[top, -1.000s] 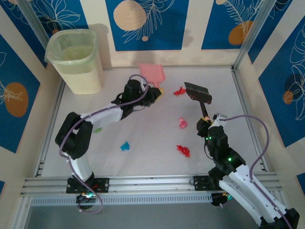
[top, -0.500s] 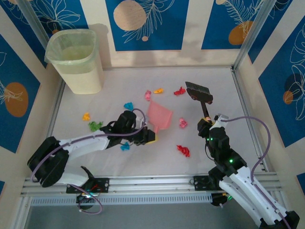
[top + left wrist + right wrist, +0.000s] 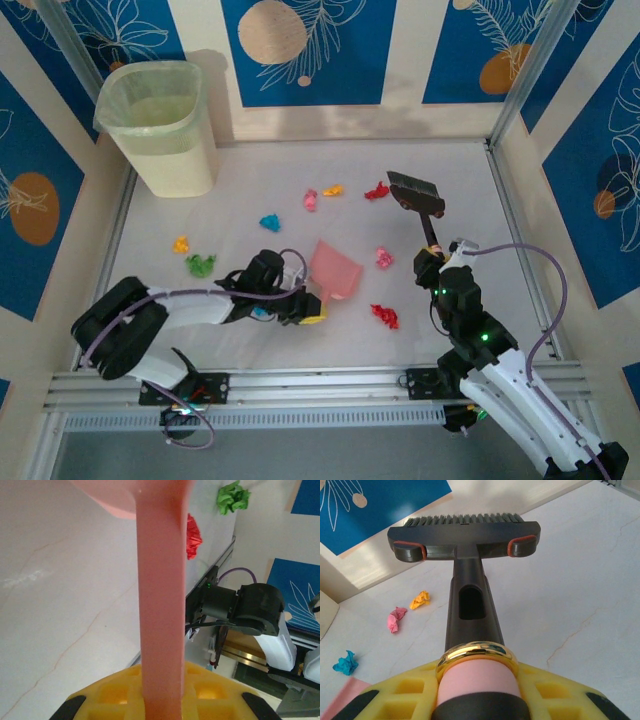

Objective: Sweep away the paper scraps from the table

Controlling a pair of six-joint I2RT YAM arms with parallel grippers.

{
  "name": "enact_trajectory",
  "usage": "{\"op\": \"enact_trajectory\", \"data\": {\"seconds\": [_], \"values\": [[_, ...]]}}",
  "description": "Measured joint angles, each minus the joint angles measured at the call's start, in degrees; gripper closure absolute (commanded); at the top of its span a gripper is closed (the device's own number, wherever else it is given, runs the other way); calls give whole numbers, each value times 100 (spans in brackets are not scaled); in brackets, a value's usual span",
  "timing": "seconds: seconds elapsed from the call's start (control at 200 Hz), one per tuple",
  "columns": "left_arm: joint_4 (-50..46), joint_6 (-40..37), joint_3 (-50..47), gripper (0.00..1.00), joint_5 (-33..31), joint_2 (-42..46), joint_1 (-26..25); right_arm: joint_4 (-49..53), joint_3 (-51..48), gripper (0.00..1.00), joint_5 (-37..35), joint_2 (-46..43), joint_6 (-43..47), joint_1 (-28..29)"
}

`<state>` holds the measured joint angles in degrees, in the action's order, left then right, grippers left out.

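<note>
Plainly, left gripper (image 3: pixel 312 305) clamping pink dustpan (image 3: pixel 336 270), right gripper (image 3: pixel 432 258) clamping black brush (image 3: pixel 413 190)

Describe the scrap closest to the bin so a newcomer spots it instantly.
Start at the pale yellow bin in the far left corner of the table and come toward the arms along the left edge to a pair of wads. The orange scrap is the one nearer the bin; its neighbour, the green scrap, sits just nearer the arms.
</note>
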<state>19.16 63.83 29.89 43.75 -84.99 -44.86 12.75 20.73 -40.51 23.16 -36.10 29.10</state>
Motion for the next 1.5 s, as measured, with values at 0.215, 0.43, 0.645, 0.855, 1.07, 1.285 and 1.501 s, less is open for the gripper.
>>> {"op": "enact_trajectory", "data": {"seconds": [0.215, 0.43, 0.645, 0.855, 1.07, 1.285, 1.501], "values": [[994, 227, 35, 80, 330, -973, 24, -52, 0, 100, 46, 227, 0, 0], [1770, 551, 151, 54, 468, -1714, 83, -76, 0, 100, 50, 306, 2, 0], [2072, 654, 164, 33, 603, -1705, 136, -76, 0, 100, 50, 306, 2, 0], [986, 11, 177, 18, 83, -951, 136, -74, 0, 100, 50, 306, 2, -11], [-1416, -1261, 551, 4, -1641, 909, -122, -72, 0, 100, 48, 306, 2, -26], [-2662, -2385, 896, 4, -4343, 2079, -1825, -74, 0, 100, 48, 306, 2, -31], [-3571, -2975, 1596, 3, -6564, 708, -2951, -70, 0, 100, 46, 306, 2, -31]]}}
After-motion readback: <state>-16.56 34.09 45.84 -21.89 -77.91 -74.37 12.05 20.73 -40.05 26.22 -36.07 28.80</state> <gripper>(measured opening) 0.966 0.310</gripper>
